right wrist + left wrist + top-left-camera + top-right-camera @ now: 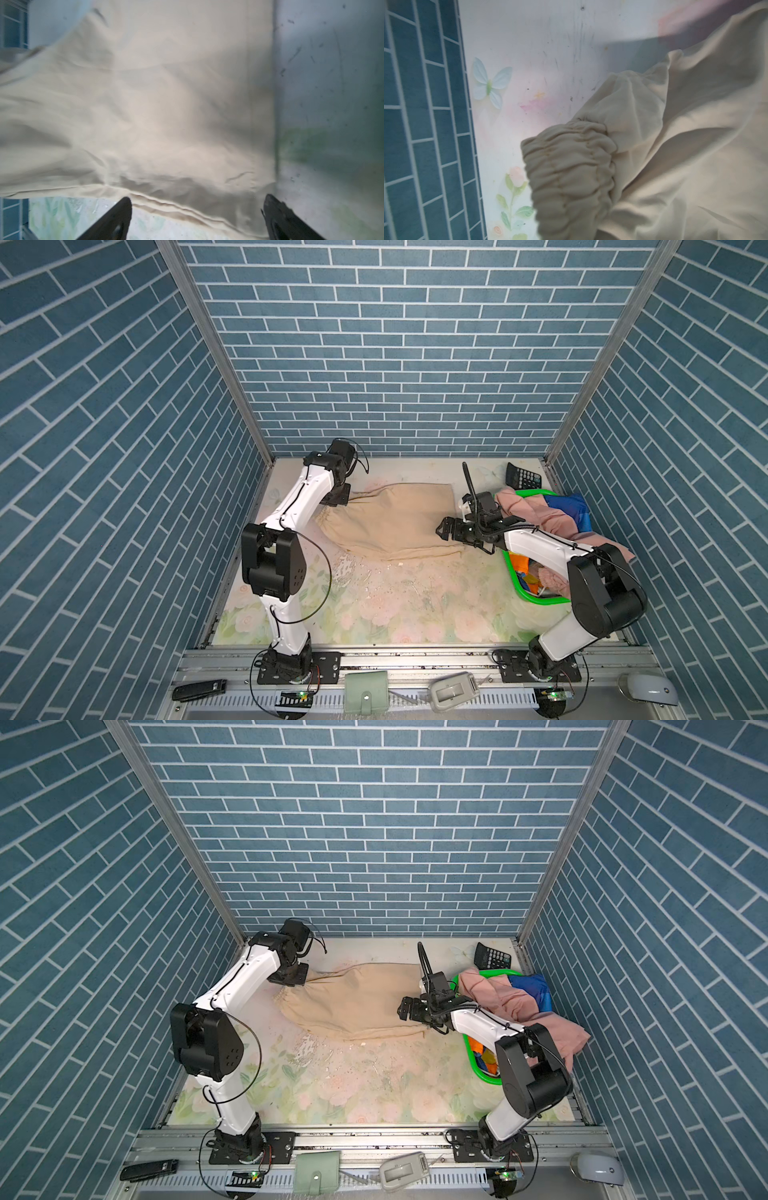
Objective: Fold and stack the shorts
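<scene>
- No legible writing in any view.
- Calculator [523, 478], far right corner of the table: pale marks on the keys, too small to read.
- Black flat device [199, 690] on the front rail: a small white mark near one end, possibly letters; not resolved.
- White domed object [648, 691], front right: a small round emblem, nothing readable.
- Wrist views: beige shorts [675, 145] and floral table print [539, 52]; no lettering made out.

Floral table [395, 614] bears beige shorts [395, 522], green basket [540, 600] and calculator [523, 477]
</scene>
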You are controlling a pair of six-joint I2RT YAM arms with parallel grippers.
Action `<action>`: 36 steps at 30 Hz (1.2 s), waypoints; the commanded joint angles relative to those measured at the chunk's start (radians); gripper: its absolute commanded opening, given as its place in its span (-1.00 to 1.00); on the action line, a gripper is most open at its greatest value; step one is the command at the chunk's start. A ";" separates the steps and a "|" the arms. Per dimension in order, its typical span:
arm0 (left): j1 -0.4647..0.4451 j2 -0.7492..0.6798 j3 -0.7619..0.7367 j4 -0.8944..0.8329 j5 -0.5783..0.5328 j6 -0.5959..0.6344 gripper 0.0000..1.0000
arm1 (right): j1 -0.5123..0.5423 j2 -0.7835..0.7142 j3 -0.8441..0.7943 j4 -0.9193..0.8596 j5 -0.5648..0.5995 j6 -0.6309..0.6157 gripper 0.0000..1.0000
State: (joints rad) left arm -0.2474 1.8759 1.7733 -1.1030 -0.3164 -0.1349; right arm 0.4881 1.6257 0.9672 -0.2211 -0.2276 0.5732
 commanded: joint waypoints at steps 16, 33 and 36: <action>-0.104 0.139 0.207 -0.188 -0.034 -0.029 -1.00 | 0.010 0.180 0.111 0.006 -0.009 -0.009 0.97; -0.262 0.512 0.806 -0.516 0.062 -0.208 -1.00 | 0.077 0.247 0.104 0.078 -0.022 0.034 0.97; -0.265 0.507 0.774 -0.462 0.143 -0.244 -1.00 | 0.088 0.257 0.096 0.095 -0.029 0.045 0.97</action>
State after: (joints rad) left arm -0.5091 2.3722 2.5488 -1.5459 -0.2562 -0.3157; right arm 0.5610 1.8423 1.0809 -0.1158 -0.2333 0.5732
